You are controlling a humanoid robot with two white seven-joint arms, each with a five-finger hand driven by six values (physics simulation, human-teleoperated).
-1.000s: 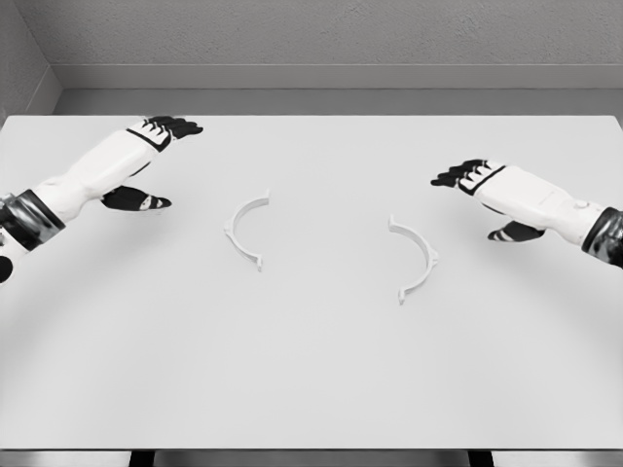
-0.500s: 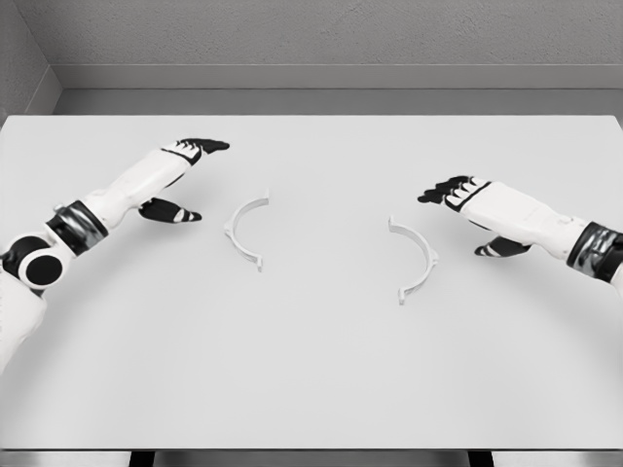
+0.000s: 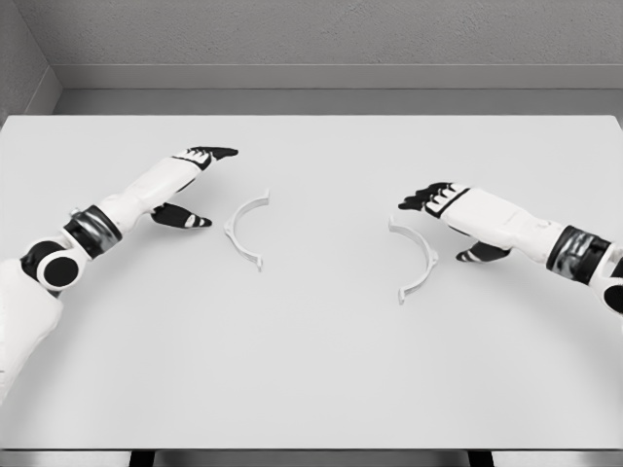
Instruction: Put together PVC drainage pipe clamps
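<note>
Fingers [image 3: 216,153] of the left hand [image 3: 185,185] and of the right hand [image 3: 450,219] are spread, holding nothing. Two clamp halves, left half [image 3: 245,230] and right half [image 3: 416,258], lie mid-desk [image 3: 311,379], well apart. They look thin, light, stiff and slippery, best pinched mid-arc

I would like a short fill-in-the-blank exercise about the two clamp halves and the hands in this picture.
1. The number of clamp halves lying on the white table is ____.
2. The left clamp half and the right clamp half lie ____, not joined.
3. The left hand holds ____.
4. The right hand is nearest the ____ clamp half.

Missing words: two; apart; nothing; right
</note>
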